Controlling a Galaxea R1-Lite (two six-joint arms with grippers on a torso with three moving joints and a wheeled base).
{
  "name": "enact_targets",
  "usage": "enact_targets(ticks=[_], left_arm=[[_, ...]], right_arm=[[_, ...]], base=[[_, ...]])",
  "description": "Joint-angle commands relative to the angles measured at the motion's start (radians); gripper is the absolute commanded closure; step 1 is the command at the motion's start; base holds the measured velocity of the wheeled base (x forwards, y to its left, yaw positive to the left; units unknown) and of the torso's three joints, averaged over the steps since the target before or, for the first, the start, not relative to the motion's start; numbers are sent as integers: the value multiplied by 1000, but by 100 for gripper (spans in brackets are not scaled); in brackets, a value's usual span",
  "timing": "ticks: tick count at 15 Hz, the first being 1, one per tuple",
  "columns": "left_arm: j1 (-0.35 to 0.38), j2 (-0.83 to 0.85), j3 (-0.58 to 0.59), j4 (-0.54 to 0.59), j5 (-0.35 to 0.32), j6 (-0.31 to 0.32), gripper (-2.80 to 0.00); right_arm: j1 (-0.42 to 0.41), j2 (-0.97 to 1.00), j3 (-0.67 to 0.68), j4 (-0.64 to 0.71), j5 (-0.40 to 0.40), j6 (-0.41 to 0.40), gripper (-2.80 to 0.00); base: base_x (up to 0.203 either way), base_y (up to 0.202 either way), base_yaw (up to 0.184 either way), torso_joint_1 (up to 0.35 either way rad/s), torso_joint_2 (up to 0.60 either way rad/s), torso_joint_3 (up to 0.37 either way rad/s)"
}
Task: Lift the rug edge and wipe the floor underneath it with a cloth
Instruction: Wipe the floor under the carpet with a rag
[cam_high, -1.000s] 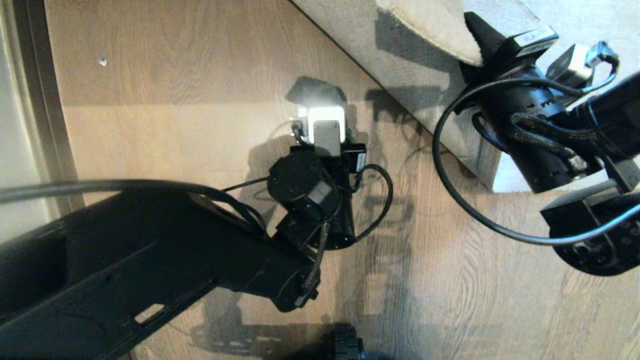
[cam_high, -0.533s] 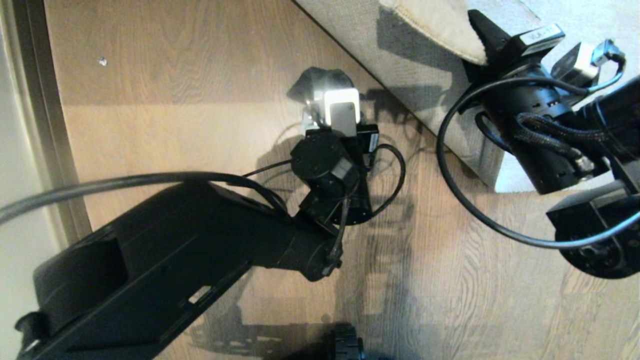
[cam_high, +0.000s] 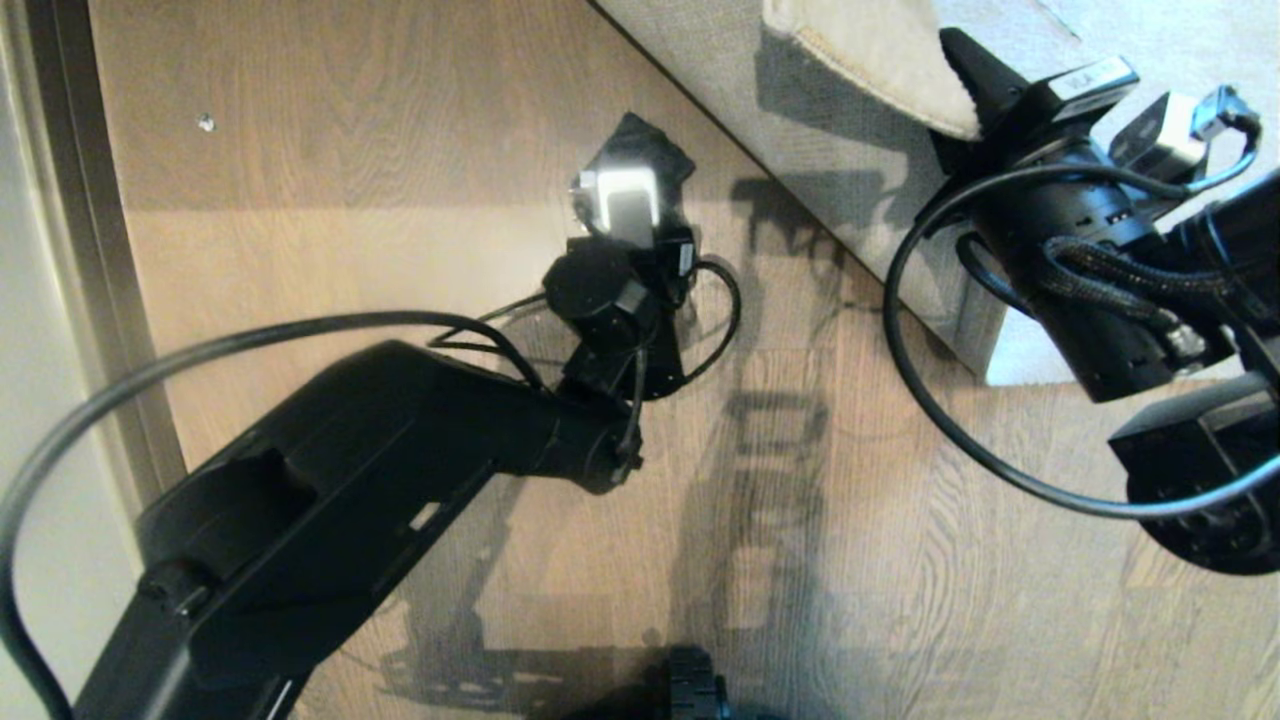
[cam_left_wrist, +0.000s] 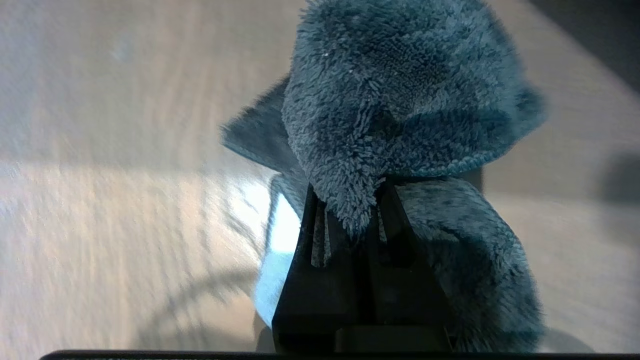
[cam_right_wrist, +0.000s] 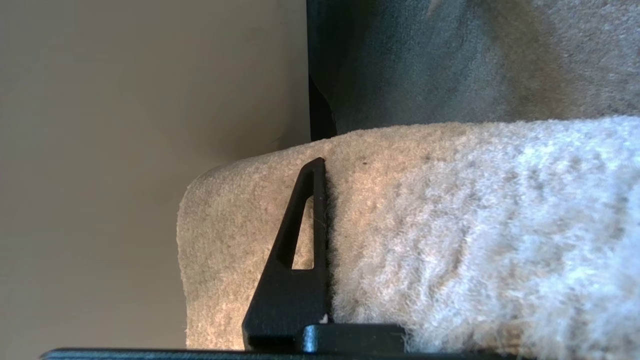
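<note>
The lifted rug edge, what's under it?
Under the rug edge, held up by the right gripper, only its shadowed beige backing shows; the floor directly beneath is hidden.

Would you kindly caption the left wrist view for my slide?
Left gripper shut on the fuzzy dark grey cloth above the wood floor.

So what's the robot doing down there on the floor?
It's cleaning. The right end effector is shut on the rug edge, holding it folded up. The left end effector is shut on the cloth, low over the floor beside the rug.
</note>
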Motion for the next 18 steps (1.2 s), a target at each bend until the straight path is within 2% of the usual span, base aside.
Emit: enact_targets(ticks=[1,4,8,11,14,18], left_arm=[[58,3,-6,-6,-7,1,0],[142,2,-59,16,-26,2,0],[265,18,-187,98,-48,0,0],[319,19,-205,110,-54,-1,0],[294,7,-198,102,-48,2,0],[161,-6,-196,97,-19,20,0]], right_arm=[[0,-2,1,-44,-1,7,0],[0,1,-1,-44,1,8,0],[0,-1,2,-44,1,11,0],[0,4,2,-44,1,16,0],[0,10,-3,-44,2,25,0],[0,18,-5,-45,2,33,0]], base=[[0,0,0,0,0,0],[0,0,0,0,0,0],[0,0,0,0,0,0],[0,0,0,0,0,0],[0,0,0,0,0,0],[0,0,0,0,0,0]])
